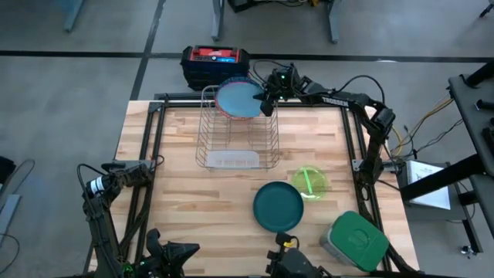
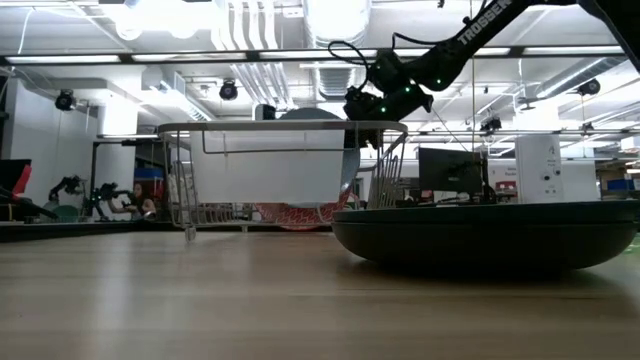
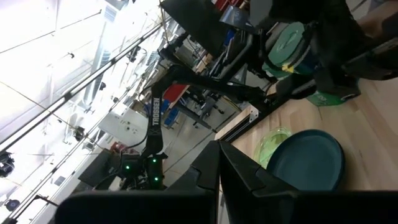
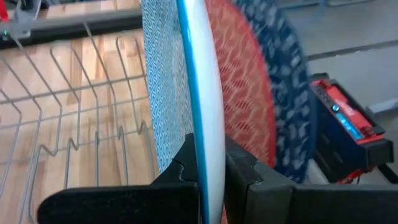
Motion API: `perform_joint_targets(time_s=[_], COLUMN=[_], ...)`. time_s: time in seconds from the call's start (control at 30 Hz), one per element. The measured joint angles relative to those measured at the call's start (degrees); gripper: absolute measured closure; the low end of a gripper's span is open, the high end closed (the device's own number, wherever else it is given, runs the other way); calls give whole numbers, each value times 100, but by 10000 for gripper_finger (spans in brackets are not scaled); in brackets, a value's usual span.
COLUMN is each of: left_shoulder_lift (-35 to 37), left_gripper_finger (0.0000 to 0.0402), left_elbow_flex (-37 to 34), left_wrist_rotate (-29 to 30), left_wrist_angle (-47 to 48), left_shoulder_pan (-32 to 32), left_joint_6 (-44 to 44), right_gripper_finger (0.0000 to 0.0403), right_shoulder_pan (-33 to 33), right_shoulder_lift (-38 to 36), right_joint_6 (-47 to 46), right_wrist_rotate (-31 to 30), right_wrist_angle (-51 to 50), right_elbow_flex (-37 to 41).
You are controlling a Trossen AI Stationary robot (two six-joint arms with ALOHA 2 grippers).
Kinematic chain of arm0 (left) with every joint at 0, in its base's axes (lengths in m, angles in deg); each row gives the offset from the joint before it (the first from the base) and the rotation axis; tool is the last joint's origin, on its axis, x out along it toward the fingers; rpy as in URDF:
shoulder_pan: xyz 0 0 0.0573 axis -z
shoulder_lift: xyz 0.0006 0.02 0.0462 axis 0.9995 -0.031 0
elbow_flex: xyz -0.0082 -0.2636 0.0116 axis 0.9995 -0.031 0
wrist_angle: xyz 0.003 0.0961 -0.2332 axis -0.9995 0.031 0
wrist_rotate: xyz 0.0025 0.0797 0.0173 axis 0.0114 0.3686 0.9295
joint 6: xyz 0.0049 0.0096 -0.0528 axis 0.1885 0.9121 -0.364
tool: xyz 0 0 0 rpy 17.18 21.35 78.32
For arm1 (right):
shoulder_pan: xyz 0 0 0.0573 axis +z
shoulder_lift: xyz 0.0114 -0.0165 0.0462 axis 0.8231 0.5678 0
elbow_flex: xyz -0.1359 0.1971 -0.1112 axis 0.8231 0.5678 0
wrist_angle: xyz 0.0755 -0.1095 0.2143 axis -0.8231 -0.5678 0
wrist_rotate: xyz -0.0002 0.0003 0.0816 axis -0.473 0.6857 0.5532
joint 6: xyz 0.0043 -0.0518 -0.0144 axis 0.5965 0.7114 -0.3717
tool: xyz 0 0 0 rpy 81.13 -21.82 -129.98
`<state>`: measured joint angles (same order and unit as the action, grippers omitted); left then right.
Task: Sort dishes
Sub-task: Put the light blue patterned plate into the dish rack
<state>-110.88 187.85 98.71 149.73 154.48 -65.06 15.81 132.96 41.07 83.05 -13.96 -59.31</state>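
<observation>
The right claw [image 4: 211, 180] pinches the rim of a light blue plate [image 4: 202, 93], its fingers closed tight on either side of the edge. The plate stands on edge at the far end of the silver wire rack [image 1: 235, 131]. The right wrist view shows what lies just beyond the claw: a red-patterned plate [image 4: 245, 93] and a blue-speckled plate [image 4: 292, 87], upright and close behind the held one. The high view shows the held plate's blue face [image 1: 238, 99] there, ringed by the red rim of the plate behind it.

Well apart from the right claw, toward the tabletop's [image 1: 177, 193] near side, lie a dark green plate [image 1: 278, 206] and, touching it, a neon-green bowl [image 1: 311, 182]. Open wood separates them from the rack. In the low view the green plate [image 2: 490, 235] fills the foreground.

The left claw [image 1: 147, 171] waits at the tabletop's left edge, its fingers looking closed and empty.
</observation>
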Motion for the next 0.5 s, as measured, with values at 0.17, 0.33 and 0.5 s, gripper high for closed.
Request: perform_joint_targets(time_s=[0.17, 0.33, 0.5], left_shoulder_lift=[-2, -2, -2], left_gripper_finger=[401, 401, 401], left_elbow_flex=[-4, -4, -4], left_wrist_rotate=[0, 0, 4], left_wrist_angle=[1, 0, -1], left_shoulder_pan=[0, 0, 0], left_joint_6=[-8, -24, -90], right_gripper_finger=[391, 390, 362], right_shoulder_pan=[22, 33, 43], right_shoulder_lift=[59, 171, 248], right_joint_6=[35, 71, -8], right_wrist_rotate=[-11, -12, 47], right_wrist_angle=[-176, -263, -235], right_elbow_flex=[2, 9, 9])
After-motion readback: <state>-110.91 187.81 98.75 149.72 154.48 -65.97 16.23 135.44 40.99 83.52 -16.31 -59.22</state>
